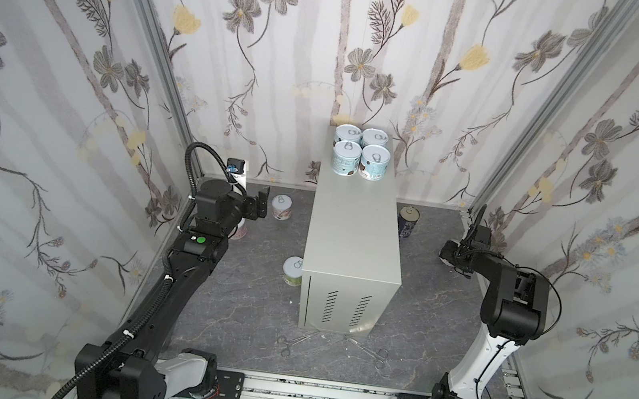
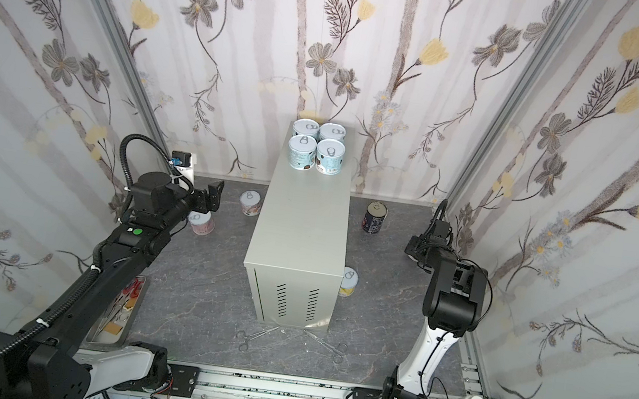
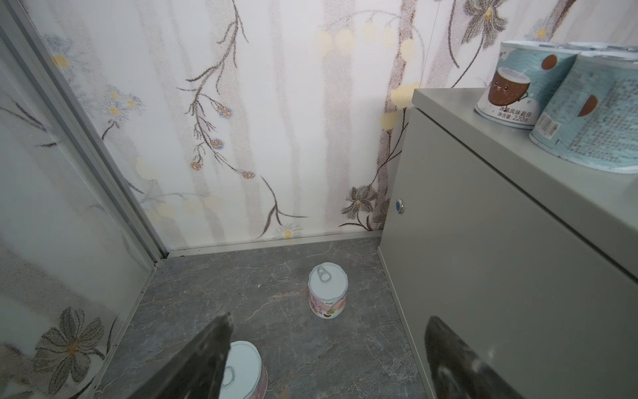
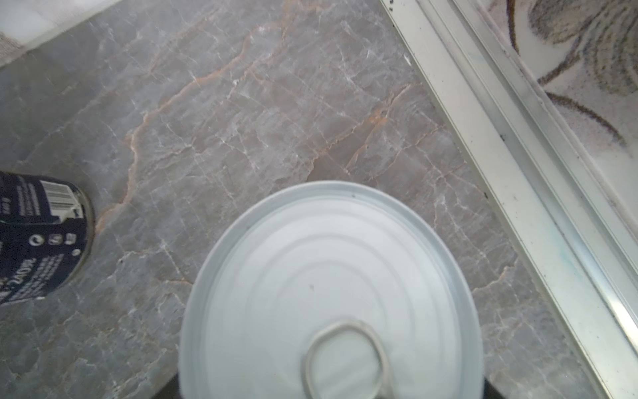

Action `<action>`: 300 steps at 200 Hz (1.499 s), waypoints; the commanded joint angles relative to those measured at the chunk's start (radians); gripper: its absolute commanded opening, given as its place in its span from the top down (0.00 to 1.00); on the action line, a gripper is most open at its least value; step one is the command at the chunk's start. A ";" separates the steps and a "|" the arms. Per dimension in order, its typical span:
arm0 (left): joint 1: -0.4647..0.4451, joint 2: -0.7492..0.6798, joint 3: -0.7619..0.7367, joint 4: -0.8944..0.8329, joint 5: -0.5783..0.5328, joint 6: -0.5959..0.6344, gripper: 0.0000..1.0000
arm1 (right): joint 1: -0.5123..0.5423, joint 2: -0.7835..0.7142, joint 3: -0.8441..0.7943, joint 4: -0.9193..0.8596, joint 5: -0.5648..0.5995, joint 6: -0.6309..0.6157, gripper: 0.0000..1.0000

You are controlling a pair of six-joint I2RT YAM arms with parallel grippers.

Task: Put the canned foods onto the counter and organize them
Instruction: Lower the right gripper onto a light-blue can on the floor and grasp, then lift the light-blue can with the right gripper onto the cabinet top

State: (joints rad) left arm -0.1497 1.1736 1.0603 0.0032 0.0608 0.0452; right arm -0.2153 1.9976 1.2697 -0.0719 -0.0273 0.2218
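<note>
Because the can (image 4: 328, 293) sits right under your right gripper (image 1: 448, 258), with its silver pull-tab lid filling the right wrist view, your jaws are closing on its round sides, low by the floor (image 4: 276, 103) near the right wall. It is a short metal can, hard and stiff, so it does not squash, but its sides are smooth and round and I think it can slip or turn if you hold it loosely. It likely has food inside, so expect some weight. Hold it by the middle of its sides, not by the lid ring. The tall dark-blue can (image 4: 38, 238) stands close beside your gripper, so lift straight up. The counter (image 1: 351, 230) is off to the side of this gripper, and four teal cans (image 1: 359, 157) stand together at its far end. Your left gripper (image 1: 261, 201) hangs with its jaws apart, holding nothing, above a pink can (image 3: 241, 369), with another pink can (image 3: 327, 293) just ahead of it.
</note>
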 commanded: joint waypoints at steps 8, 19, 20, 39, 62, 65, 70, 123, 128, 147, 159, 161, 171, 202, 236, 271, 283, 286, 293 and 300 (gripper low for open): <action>0.001 0.006 -0.009 0.028 0.004 0.009 0.12 | 0.008 -0.027 -0.007 -0.072 -0.027 -0.019 0.43; 0.002 0.008 -0.010 0.030 0.005 0.010 0.11 | 0.011 -0.047 -0.015 -0.079 -0.025 -0.020 0.45; 0.002 0.008 -0.011 0.030 0.004 0.010 0.12 | 0.011 -0.049 -0.016 -0.081 -0.025 -0.021 0.45; 0.002 0.005 -0.017 0.037 -0.002 0.016 0.11 | 0.017 -0.091 -0.022 -0.100 -0.020 -0.022 0.47; 0.002 0.006 -0.018 0.037 -0.002 0.014 0.11 | 0.029 -0.143 -0.020 -0.124 -0.005 -0.026 0.51; 0.002 0.006 -0.019 0.037 0.001 0.014 0.11 | 0.030 -0.153 -0.018 -0.131 -0.005 -0.028 0.51; 0.002 0.006 -0.019 0.037 0.002 0.014 0.11 | 0.033 -0.161 -0.015 -0.135 -0.006 -0.029 0.51; 0.005 -0.007 -0.038 0.029 -0.034 0.023 0.11 | 0.095 -0.303 0.074 -0.259 0.019 -0.091 0.54; 0.007 -0.009 -0.039 0.024 -0.038 0.015 0.11 | 0.103 -0.323 0.085 -0.270 0.022 -0.103 0.54; 0.013 -0.006 -0.023 -0.016 -0.041 -0.032 0.11 | 0.131 -0.395 0.124 -0.313 0.027 -0.142 0.55; 0.015 0.006 -0.012 -0.047 -0.041 -0.059 0.11 | 0.146 -0.463 0.155 -0.342 0.024 -0.158 0.55; 0.015 0.008 -0.010 -0.051 -0.041 -0.061 0.11 | 0.148 -0.467 0.157 -0.345 0.024 -0.158 0.55; 0.016 0.013 -0.014 -0.061 -0.038 -0.071 0.11 | 0.161 -0.497 0.190 -0.377 0.016 -0.170 0.56; 0.019 0.023 -0.039 -0.052 -0.039 -0.077 0.11 | 0.238 -0.576 0.284 -0.455 -0.006 -0.223 0.55; 0.034 0.046 -0.058 -0.053 -0.046 -0.103 0.11 | 0.360 -0.648 0.350 -0.496 -0.025 -0.250 0.54; 0.059 0.062 -0.080 -0.041 -0.046 -0.118 0.11 | 0.487 -0.664 0.416 -0.534 -0.061 -0.286 0.54; 0.067 0.072 -0.074 -0.047 -0.043 -0.125 0.11 | 0.526 -0.668 0.418 -0.523 -0.073 -0.294 0.54; 0.068 0.073 -0.073 -0.049 -0.043 -0.126 0.11 | 0.530 -0.667 0.418 -0.522 -0.074 -0.293 0.54; 0.071 0.075 -0.072 -0.049 -0.042 -0.129 0.11 | 0.548 -0.663 0.423 -0.524 -0.080 -0.297 0.54; 0.073 0.075 -0.072 -0.049 -0.041 -0.131 0.11 | 0.563 -0.656 0.431 -0.530 -0.082 -0.302 0.54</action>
State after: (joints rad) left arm -0.0853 1.2427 0.9833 -0.0601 0.0200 -0.0612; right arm 0.3038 1.3392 1.6764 -0.6315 -0.0776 -0.0429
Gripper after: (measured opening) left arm 0.891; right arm 0.636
